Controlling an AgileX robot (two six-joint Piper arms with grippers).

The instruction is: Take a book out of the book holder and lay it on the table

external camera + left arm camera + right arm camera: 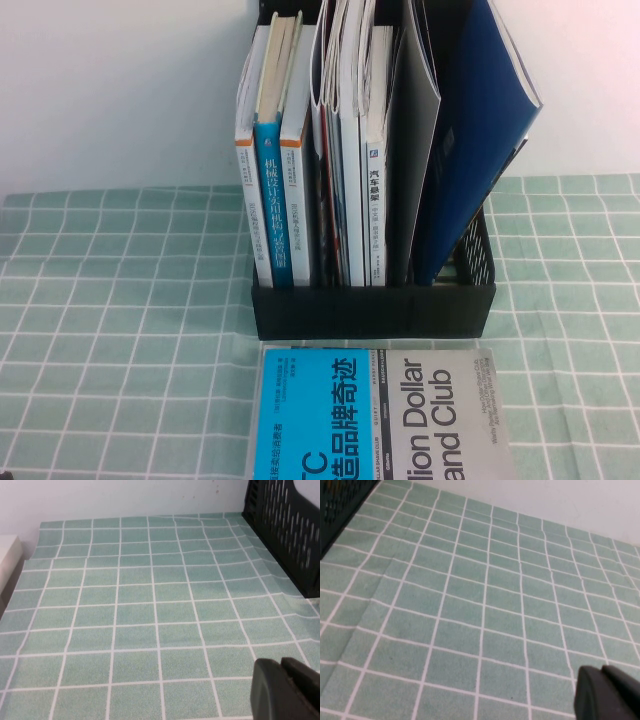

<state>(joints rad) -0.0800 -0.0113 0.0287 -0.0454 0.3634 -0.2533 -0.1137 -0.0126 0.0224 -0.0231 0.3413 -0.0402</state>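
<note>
Both grippers, left (285, 690) and right (607, 692), sit pressed together, empty, since the book (380, 415) lies flat at lower centre before the holder (372, 305).

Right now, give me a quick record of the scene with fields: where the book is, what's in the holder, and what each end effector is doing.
book: cyan and grey paperback lying flat, cover up, in front of the holder
book holder: black rack upright, several books and magazines standing in its slots
table: green checked cloth
left end effector: low over bare cloth beside the holder, holding nothing; fingers look closed
right end effector: over bare cloth on the holder's other side, shut, holding nothing
task status: book appears already laid on the table
</note>
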